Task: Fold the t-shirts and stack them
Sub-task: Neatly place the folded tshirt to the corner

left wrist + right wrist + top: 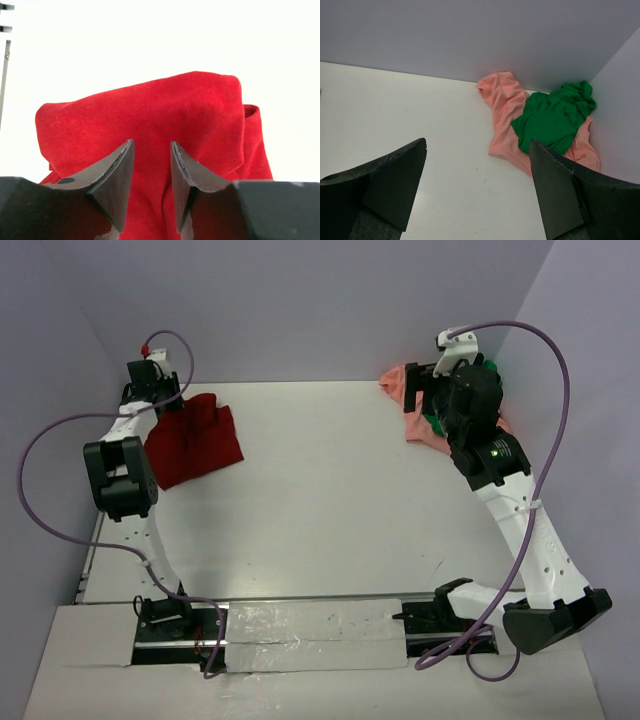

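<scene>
The dark red t-shirt (pixel 195 440) (pixel 150 115) lies roughly folded at the table's far left. My left gripper (pixel 158 400) (pixel 152 142) stands over its far-left corner, jaws partly apart. Red cloth shows in the gap and nothing looks pinched. At the far right corner the green t-shirt (pixel 552 117) (pixel 432 423) lies crumpled on the salmon-pink t-shirt (pixel 505 110) (pixel 405 390). My right gripper (pixel 440 378) (pixel 477 142) hangs above the bare table just short of that heap. Its jaws are wide open and hold nothing. In the top view the right arm hides most of the green cloth.
Lavender walls close the back (pixel 300 310) and both sides of the white table (pixel 330 500). Purple cables (pixel 40 490) loop from each arm. A silver taped strip (pixel 310 635) runs between the arm bases at the near edge.
</scene>
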